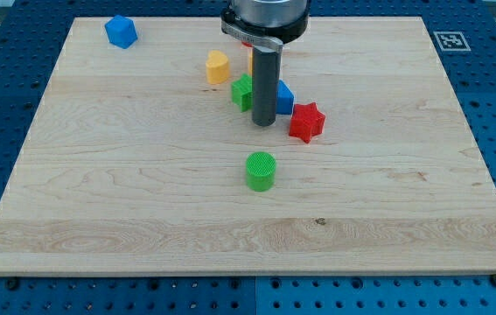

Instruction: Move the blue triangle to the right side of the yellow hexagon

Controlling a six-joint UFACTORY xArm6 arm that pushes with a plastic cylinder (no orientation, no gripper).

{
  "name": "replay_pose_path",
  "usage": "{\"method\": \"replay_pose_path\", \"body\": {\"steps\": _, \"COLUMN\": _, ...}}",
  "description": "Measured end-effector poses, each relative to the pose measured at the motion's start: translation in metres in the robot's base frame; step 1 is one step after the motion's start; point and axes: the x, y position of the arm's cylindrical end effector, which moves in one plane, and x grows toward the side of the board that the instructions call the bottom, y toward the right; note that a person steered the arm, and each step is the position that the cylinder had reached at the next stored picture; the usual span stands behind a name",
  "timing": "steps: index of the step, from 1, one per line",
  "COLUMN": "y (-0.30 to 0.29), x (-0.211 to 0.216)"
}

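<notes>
The blue triangle (pixel 284 98) lies near the board's middle top, partly hidden behind my rod, and touches or nearly touches it. My tip (pixel 263 123) rests on the board just left of and below the blue triangle. A yellow block (pixel 218 66) with a rounded top lies up and left of the tip. A thin yellow-orange sliver of another block (pixel 250 59) shows behind the rod; its shape is hidden.
A green star (pixel 243 91) sits right against the rod's left side. A red star (pixel 306 122) lies just right of the tip, below the blue triangle. A green cylinder (pixel 261 171) stands below the tip. A blue block (pixel 121 31) lies at the top left corner.
</notes>
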Motion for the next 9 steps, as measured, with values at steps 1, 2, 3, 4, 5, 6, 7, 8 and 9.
{"method": "replay_pose_path", "body": {"steps": 1, "y": 0.000, "x": -0.010}}
{"method": "replay_pose_path", "body": {"steps": 2, "y": 0.000, "x": -0.018}}
{"method": "replay_pose_path", "body": {"steps": 3, "y": 0.011, "x": -0.031}}
{"method": "replay_pose_path", "body": {"steps": 4, "y": 0.048, "x": -0.032}}
{"method": "replay_pose_path", "body": {"steps": 5, "y": 0.078, "x": -0.032}}
{"method": "replay_pose_path", "body": {"steps": 6, "y": 0.085, "x": -0.035}}
{"method": "replay_pose_path", "body": {"steps": 7, "y": 0.085, "x": -0.043}}
{"method": "replay_pose_path", "body": {"steps": 8, "y": 0.085, "x": -0.050}}
{"method": "replay_pose_path", "body": {"steps": 9, "y": 0.081, "x": -0.071}}
